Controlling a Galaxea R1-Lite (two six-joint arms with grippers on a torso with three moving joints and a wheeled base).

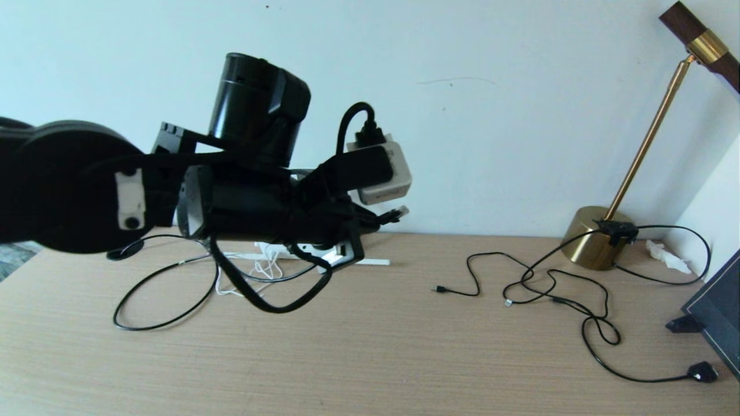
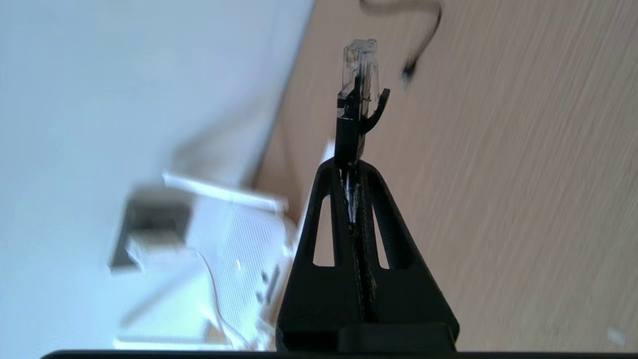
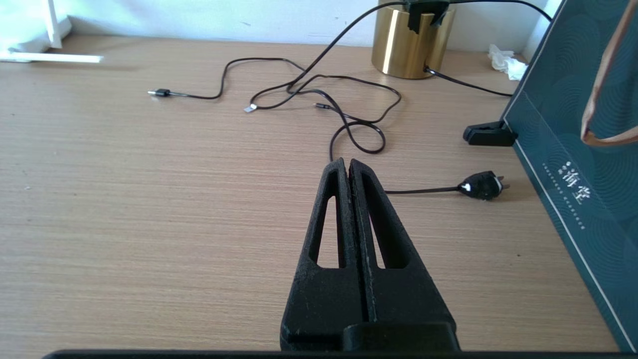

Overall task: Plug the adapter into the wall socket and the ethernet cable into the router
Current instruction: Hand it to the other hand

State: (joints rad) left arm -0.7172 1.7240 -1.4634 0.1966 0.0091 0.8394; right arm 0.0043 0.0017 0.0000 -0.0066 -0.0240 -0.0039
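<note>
My left gripper (image 1: 376,219) hangs above the back left of the table, shut on the black boot of the ethernet cable (image 1: 399,214). The cable's clear plug (image 2: 359,65) sticks out past the fingertips, pointing along the wall. The white router (image 2: 239,259) lies beside and behind the fingers, its dark ports (image 2: 269,284) blurred; my arm hides most of it in the head view. On the wall beyond it, the dark grey wall socket (image 2: 149,219) has a white blurred adapter (image 2: 137,249) against it. My right gripper (image 3: 347,162) is shut and empty over the table's right half.
Thin black cords (image 1: 555,289) sprawl over the right of the table, ending in a flat black plug (image 3: 481,185). A brass lamp base (image 1: 592,245) stands at the back right. A dark teal bag (image 3: 573,149) lines the right edge. A router antenna (image 1: 373,262) lies flat.
</note>
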